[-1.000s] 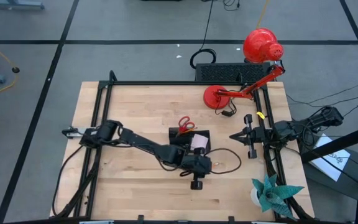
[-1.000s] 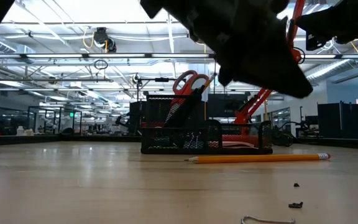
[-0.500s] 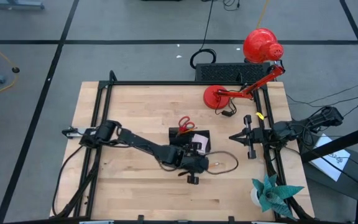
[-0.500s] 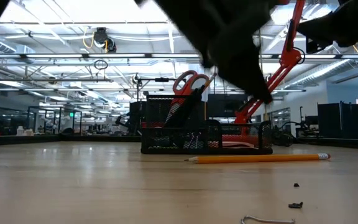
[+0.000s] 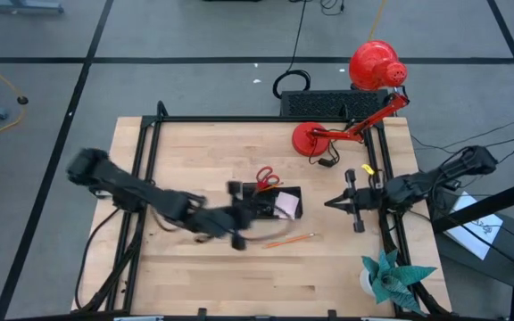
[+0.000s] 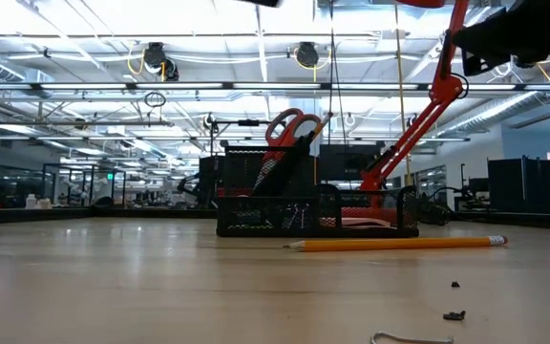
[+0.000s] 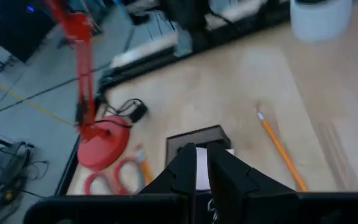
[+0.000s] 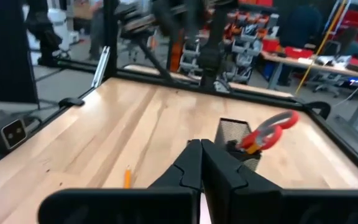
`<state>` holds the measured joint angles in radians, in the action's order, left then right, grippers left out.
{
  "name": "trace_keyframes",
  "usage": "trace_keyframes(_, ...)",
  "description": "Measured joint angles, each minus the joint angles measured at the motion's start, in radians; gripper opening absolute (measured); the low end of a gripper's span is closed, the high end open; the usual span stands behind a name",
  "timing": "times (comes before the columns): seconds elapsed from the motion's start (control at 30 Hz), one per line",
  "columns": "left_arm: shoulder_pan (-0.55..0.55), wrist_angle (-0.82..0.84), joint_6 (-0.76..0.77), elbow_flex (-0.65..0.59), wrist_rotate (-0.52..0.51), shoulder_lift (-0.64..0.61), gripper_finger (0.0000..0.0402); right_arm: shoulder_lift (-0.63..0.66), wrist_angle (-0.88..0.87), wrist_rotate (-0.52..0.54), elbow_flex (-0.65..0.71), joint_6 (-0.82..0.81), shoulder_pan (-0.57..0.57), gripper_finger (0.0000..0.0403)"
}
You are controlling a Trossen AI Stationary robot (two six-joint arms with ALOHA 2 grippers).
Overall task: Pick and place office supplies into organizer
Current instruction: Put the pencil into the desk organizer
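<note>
The black organizer (image 5: 266, 198) stands mid-table with the red-handled scissors (image 5: 268, 176) upright in it and the pink sticky pad (image 5: 286, 205) in its right part. An orange pencil (image 5: 291, 240) lies flat on the wood just near of it, also seen as the pencil (image 6: 399, 243) in the low view. Small black clips (image 6: 454, 313) lie close to the low camera. My left gripper (image 5: 237, 239), blurred, hangs left of the pencil; its fingers (image 7: 188, 168) stand slightly apart and hold nothing. My right gripper (image 5: 328, 203) hovers right of the organizer (image 8: 238, 140), shut and empty.
A red desk lamp (image 5: 373, 67) with its base (image 5: 312, 138) stands at the far right, beside a black ribbed box (image 5: 324, 102). A teal paper plant (image 5: 391, 276) sits at the near right corner. Black frame rails (image 5: 145, 169) run along the table's sides.
My left arm has swung from just near of the organizer toward the table's left edge and risen out of the low view. The orange pencil, hidden under that arm before, now lies uncovered on the wood.
</note>
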<state>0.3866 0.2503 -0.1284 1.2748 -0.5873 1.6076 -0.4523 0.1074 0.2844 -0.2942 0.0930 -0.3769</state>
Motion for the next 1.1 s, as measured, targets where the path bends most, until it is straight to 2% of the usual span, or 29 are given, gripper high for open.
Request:
trace_keyframes(0.13,0.008,-0.320,-0.002,-0.333,0.003,-0.226,0.0047,-0.103,-0.002,0.001,-0.061,0.004,-0.021,0.0000)
trace_keyframes(0.23,0.016,-0.507,0.010,-0.543,0.008,-0.345,0.0047,-0.187,-0.001,0.004,-0.120,0.004,-0.032,0.0000)
trace_keyframes(0.33,0.015,-0.627,0.051,-0.706,0.009,-0.420,0.0047,-0.296,-0.001,0.005,-0.204,-0.038,-0.044,0.0002)
trace_keyframes(0.47,0.022,-0.754,0.131,-0.854,0.011,-0.454,0.0047,-0.467,-0.004,0.007,-0.327,-0.021,-0.059,0.0026)
trace_keyframes(0.63,0.044,-0.872,0.182,-0.967,0.012,-0.455,0.0047,-0.675,-0.126,0.003,-0.479,-0.046,-0.059,0.0078)
trace_keyframes(0.9,0.092,-0.903,0.185,-1.011,0.015,-0.455,0.0047,-0.950,-0.654,-0.001,-0.762,-0.307,-0.104,0.0157)
trace_keyframes(1.0,0.103,-0.904,0.179,-1.011,0.015,-0.455,0.0047,-1.025,-0.725,-0.011,-0.825,-0.346,-0.138,0.0178)
trace_keyframes(1.1,0.108,-0.906,0.176,-1.011,0.015,-0.455,0.0047,-1.070,-0.733,-0.075,-0.846,-0.370,-0.159,0.0192)
